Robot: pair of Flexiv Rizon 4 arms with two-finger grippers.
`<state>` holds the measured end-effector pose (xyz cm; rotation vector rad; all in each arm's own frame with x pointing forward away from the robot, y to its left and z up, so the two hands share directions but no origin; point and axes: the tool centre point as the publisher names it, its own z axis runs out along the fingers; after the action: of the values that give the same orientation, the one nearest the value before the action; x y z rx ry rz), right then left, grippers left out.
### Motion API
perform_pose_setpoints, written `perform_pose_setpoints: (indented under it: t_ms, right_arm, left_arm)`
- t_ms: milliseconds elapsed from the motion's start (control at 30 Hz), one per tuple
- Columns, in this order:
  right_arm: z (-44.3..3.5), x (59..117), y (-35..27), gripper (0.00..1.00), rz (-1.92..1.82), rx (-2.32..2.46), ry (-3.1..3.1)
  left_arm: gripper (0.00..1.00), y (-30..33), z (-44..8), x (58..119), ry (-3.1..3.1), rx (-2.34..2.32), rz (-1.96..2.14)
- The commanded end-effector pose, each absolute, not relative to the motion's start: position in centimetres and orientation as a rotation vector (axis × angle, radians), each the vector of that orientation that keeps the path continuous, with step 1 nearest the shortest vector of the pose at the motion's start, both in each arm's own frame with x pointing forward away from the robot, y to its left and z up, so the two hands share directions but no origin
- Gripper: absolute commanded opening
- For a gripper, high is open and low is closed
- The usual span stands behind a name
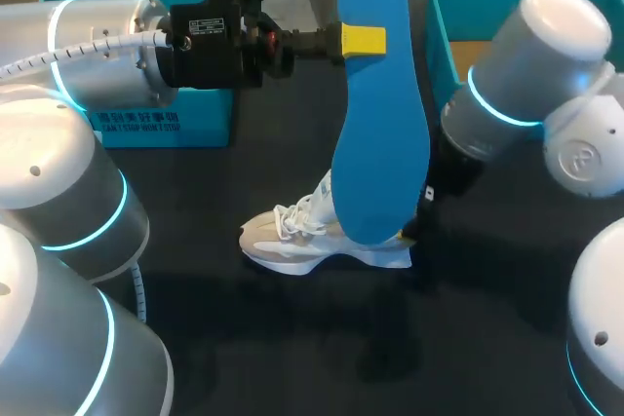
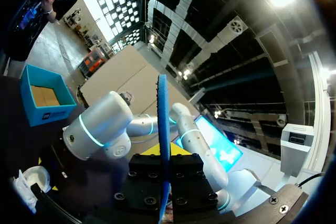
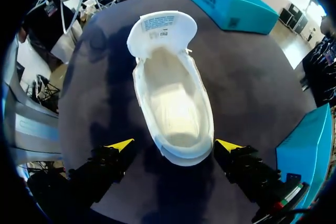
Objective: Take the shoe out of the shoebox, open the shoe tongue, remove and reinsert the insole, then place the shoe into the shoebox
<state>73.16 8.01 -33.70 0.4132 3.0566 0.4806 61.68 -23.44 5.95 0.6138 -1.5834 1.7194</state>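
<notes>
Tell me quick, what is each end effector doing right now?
Left end effector: closed on the blue insole.
Right end effector: open, straddling the white shoe at its heel without touching.
</notes>
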Motion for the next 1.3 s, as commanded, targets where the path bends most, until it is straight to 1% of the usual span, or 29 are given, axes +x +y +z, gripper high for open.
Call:
perform_pose_setpoints:
  t_ms: [33,333,600,1300]
  right_arm:
    - [-32.7,73.0,8.6,1.00,0.248,0.416,3.096]
    - [-31.7,72.8,10.1,1.00,0.114,0.412,3.099]
    - [-31.3,72.5,10.9,1.00,0.099,0.375,3.086]
    - [-31.2,72.9,10.7,1.00,0.103,0.348,3.090]
  left_arm:
    - [0.00,-23.4,5.8,61.6,-1.584,0.615,1.720]
    - [0.00,-23.4,5.8,61.6,-1.584,0.615,1.720]
    - [0.00,-23.4,5.8,61.6,-1.584,0.615,1.720]
    - [0.00,-23.4,5.8,61.6,-1.584,0.615,1.720]
